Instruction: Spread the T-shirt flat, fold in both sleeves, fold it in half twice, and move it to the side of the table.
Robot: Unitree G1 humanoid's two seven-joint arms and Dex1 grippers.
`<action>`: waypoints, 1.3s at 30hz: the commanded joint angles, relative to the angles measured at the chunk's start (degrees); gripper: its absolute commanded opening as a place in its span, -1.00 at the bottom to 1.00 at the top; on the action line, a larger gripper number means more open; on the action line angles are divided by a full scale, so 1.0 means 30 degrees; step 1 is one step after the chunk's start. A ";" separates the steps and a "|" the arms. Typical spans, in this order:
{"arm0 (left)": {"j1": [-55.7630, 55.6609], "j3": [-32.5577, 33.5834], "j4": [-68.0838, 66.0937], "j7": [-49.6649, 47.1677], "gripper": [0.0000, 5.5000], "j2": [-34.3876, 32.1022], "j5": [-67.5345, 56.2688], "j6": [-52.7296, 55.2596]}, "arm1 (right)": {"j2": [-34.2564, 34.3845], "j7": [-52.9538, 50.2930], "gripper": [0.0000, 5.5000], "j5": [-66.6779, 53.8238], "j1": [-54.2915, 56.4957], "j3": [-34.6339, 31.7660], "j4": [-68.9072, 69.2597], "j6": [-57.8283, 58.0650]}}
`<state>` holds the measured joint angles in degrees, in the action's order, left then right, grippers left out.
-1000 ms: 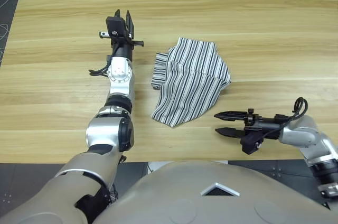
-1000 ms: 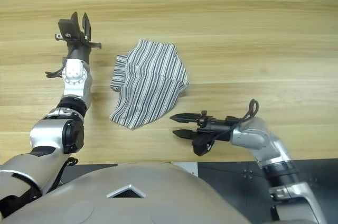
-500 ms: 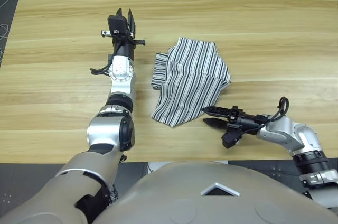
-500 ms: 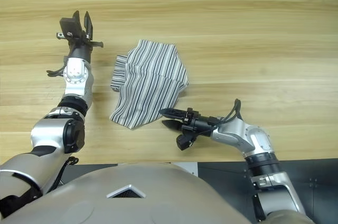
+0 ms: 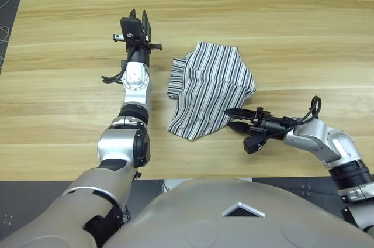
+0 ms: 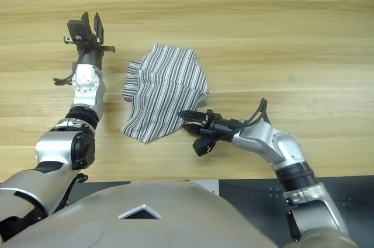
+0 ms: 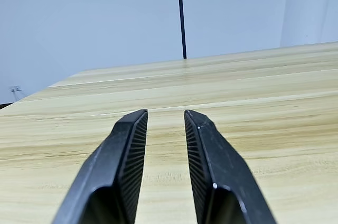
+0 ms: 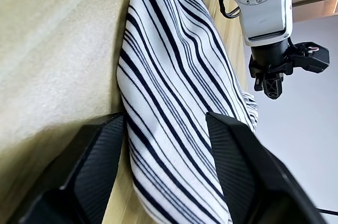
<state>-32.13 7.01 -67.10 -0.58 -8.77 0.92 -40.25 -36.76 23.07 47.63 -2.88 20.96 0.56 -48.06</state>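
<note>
Wood surface (image 5: 292,26) with a rumpled striped T-shirt (image 5: 213,87); right end effector (image 5: 229,118) gapes at its near edge (left end effector (image 5: 138,13) unclenched too).

The crumpled striped T-shirt (image 6: 165,87) is lying on the wooden table (image 6: 280,37). The right gripper (image 6: 182,119), fingers apart, is touching its near right edge.

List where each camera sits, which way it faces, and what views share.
Left eye view: on the head, looking down at table, striped T-shirt; left arm, right arm show.
Right eye view: beside it, same scene.
Left wrist view: behind left tool, facing across the table to a wall.
Right wrist view: behind right tool, facing the T-shirt; left arm beyond.
</note>
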 commanded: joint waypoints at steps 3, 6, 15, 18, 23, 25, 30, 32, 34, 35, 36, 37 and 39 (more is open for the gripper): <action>-0.0293 -0.0091 0.0184 -0.0262 -0.52 0.0196 0.0153 0.0263 | -0.0006 0.0291 0.02 0.1014 0.0685 0.1163 -0.0221 0.1164; -0.0326 -0.0122 0.0212 -0.0265 -0.52 0.0274 0.0171 0.0277 | -0.0006 -0.0017 0.02 0.1036 0.0774 0.1578 -0.0335 0.1428; -0.0305 -0.0149 0.0249 -0.0273 -0.52 0.0305 0.0196 0.0291 | -0.0335 -0.0525 -0.57 0.0679 0.0827 0.2048 -0.0369 0.1665; -0.0298 -0.0153 0.0261 -0.0262 -0.52 0.0301 0.0193 0.0295 | -0.0373 -0.0491 -0.76 0.0293 0.0744 0.2113 -0.0135 0.1640; -0.0357 -0.0198 0.0209 -0.0269 -0.52 0.0350 0.0217 0.0375 | -0.0635 0.0752 -0.96 -0.2347 0.0339 0.2166 0.0700 0.1713; -0.0380 -0.0192 0.0187 -0.0286 -0.52 0.0382 0.0252 0.0407 | -0.0825 0.1608 -0.96 -0.3978 0.0219 0.2141 0.1426 0.1865; -0.0512 -0.0241 0.0061 -0.0286 -0.52 0.0456 0.0306 0.0537 | -0.0619 0.4221 -0.96 -1.0196 0.1188 0.1874 0.3544 0.4233; -0.0542 -0.0244 0.0011 -0.0291 -0.52 0.0461 0.0314 0.0587 | 0.0259 0.5041 -0.96 -1.2906 0.2581 0.1385 0.3547 0.6359; -0.0561 -0.0250 -0.0014 -0.0291 -0.52 0.0469 0.0324 0.0631 | 0.1054 0.5523 -0.96 -1.4759 0.4125 0.0776 0.3121 0.8150; -0.0576 -0.0256 -0.0036 -0.0298 -0.52 0.0485 0.0337 0.0652 | 0.1551 0.5598 -0.96 -1.5633 0.5183 0.0276 0.2668 0.9198; -0.0586 -0.0256 -0.0050 -0.0306 -0.52 0.0494 0.0343 0.0667 | 0.2134 0.5578 -0.96 -1.6616 0.6331 -0.0311 0.2083 1.0344; -0.0601 -0.0255 -0.0076 -0.0328 -0.52 0.0500 0.0352 0.0685 | 0.2991 0.5244 -0.96 -1.7630 0.8433 -0.1297 0.0417 1.1851; -0.0654 -0.0255 -0.0155 -0.0384 -0.52 0.0513 0.0375 0.0729 | 0.4397 0.4148 -0.96 -1.8914 1.2636 -0.3174 -0.3957 1.4144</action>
<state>-32.72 6.41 -67.16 -0.84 -7.16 1.51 -38.79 -27.53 38.75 -4.94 21.67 17.81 0.55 -12.62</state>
